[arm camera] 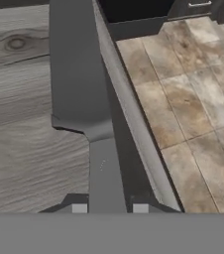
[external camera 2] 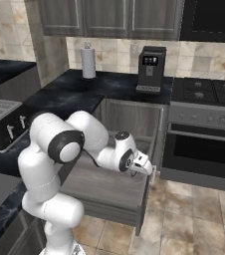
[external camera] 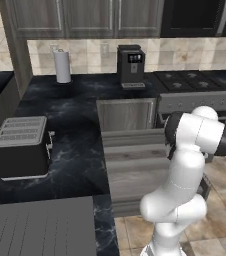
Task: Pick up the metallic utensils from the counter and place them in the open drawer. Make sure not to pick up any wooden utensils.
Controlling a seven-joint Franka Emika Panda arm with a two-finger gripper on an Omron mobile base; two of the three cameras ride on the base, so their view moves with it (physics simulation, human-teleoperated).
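Grey wood-grain open drawer sits pulled out below the black marbled counter in the left base view, white arm rising in front of it at lower right. Toaster, paper towel roll and coffee machine stand on the counter.

Right base view: arm reaches low over the drawer's right front corner, tool at the drawer edge by the oven; whether anything is held cannot be told here.

Hand view: tool clamped on a flat silver-grey spatula-like utensil (handle between the finger tips, blade pointing away), hanging over the drawer's right wall, tiled floor beside it.
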